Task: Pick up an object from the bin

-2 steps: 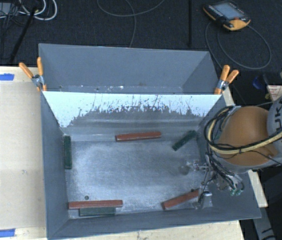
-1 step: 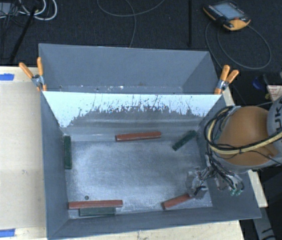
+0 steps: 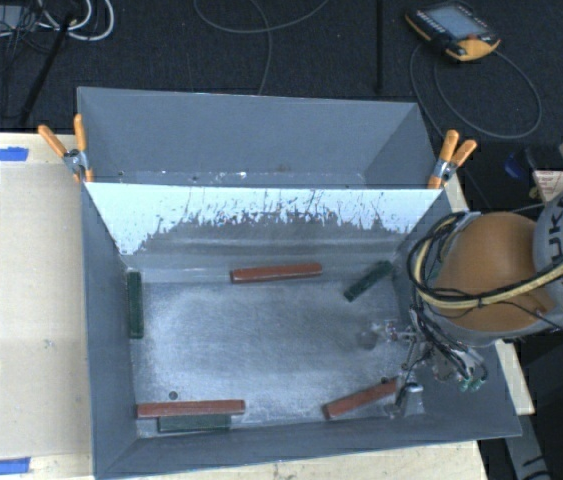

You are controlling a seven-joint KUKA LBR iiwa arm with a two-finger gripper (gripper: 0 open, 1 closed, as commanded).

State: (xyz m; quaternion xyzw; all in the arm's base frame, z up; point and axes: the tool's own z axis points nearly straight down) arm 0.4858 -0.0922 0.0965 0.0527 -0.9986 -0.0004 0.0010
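Nothing is off the floor yet, so the pick itself is all still to do: close on a thing and raise it. The arm's fingers point(image 3: 407, 394) sit low in the lower right corner of the grey metal bin point(image 3: 261, 148), at the end of a slanting reddish-brown flat bar point(image 3: 359, 401). Whether they touch it, or are spread or closed, I cannot tell among the cables.

The bin also holds:
- a long brown bar point(image 3: 276, 273) near the far wall
- a short dark green bar point(image 3: 366, 282) right of that
- a dark green strip point(image 3: 134, 305) along the left wall
- a brown slat point(image 3: 191, 407) with a green slat point(image 3: 193, 424) touching it, lower left
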